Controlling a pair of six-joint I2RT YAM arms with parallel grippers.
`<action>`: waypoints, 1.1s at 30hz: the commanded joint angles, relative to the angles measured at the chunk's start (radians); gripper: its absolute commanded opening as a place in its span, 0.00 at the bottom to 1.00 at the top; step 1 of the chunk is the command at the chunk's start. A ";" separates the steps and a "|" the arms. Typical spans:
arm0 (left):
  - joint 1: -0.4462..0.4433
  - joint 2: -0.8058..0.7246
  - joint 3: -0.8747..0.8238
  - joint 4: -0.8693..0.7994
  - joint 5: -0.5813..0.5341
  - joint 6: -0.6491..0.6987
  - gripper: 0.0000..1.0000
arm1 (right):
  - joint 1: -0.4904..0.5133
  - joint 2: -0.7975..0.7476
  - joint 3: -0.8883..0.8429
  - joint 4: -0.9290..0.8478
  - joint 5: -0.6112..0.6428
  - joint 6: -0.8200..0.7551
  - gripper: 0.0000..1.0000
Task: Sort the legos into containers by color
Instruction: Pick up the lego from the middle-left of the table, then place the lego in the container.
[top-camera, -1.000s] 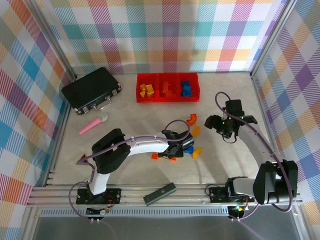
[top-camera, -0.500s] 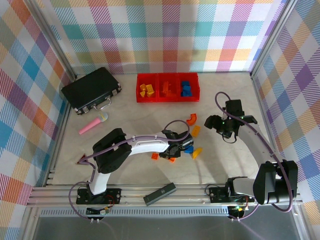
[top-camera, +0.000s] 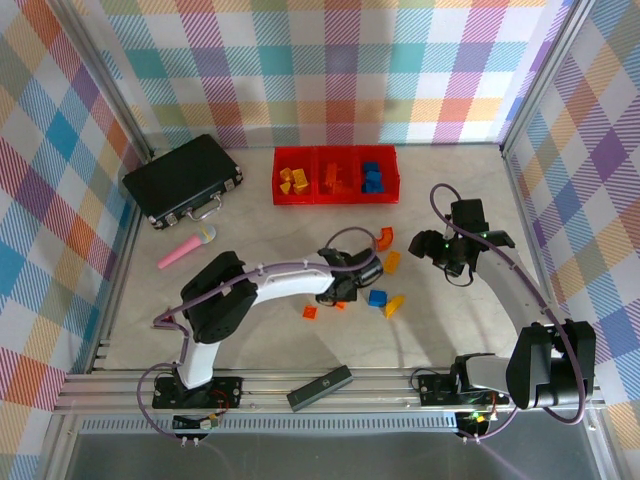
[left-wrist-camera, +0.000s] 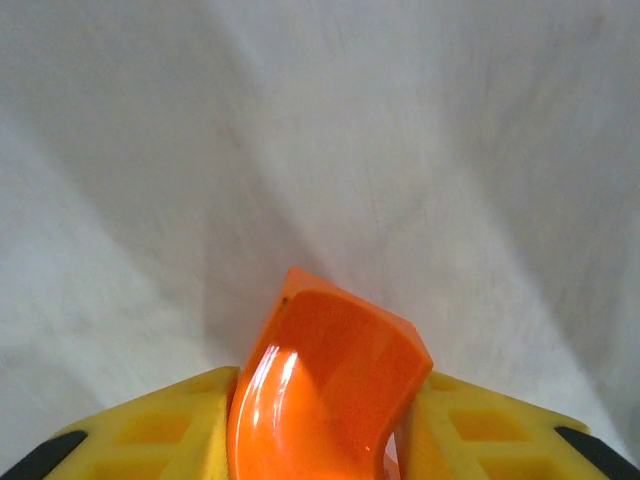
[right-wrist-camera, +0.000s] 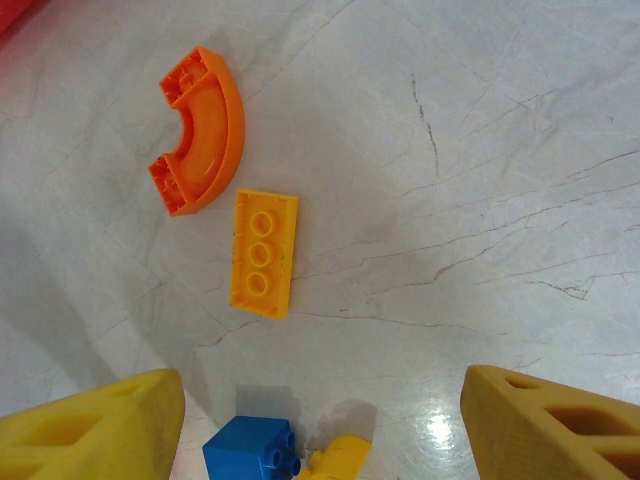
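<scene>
Far-left corner of the table (top-camera: 250, 230): black case (top-camera: 182, 178), with the pink stick (top-camera: 185, 249) nearer my edge. Neither is mine to sort. The containers (top-camera: 335, 198) sit at the middle of the far edge: yellow pieces in the left bin, orange in the middle, blue in the right.

Mid-table, toward the near edge, lies a small orange brick (top-camera: 310, 312). Just right of it is the left gripper (left-wrist-camera: 322, 430). Its fingers (left-wrist-camera: 175, 425) are drawn close on an orange curved brick (left-wrist-camera: 330, 360), which stands up between them with its glossy hollow face to the wrist camera. I can't tell whether it is off the table.

Further right lie loose legos: a blue brick (top-camera: 377, 297), a yellow wedge (top-camera: 394, 305), a yellow plate (right-wrist-camera: 264, 253) and an orange arc (right-wrist-camera: 200, 130).

The right gripper (right-wrist-camera: 322, 400) hangs to the right of that cluster, fingers wide apart, nothing in them.

Risks, as I judge them:
- The hold is on a smooth curve — the brick could pivot or squirt out on the carry.
- Yellow and orange read close, so a slight misaim drops it among the yellows.
- The arms are near each other — a careless swing could scatter the loose bricks or clip the right arm.
</scene>
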 joint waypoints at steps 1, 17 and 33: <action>0.097 -0.074 0.086 -0.039 -0.087 0.110 0.40 | -0.004 -0.010 0.000 -0.006 -0.013 -0.020 0.73; 0.386 0.200 0.604 0.126 -0.068 0.469 0.41 | -0.003 -0.002 0.016 -0.006 -0.036 -0.017 0.73; 0.424 0.570 1.017 0.244 -0.031 0.674 0.44 | -0.003 -0.013 0.014 -0.022 -0.040 -0.021 0.73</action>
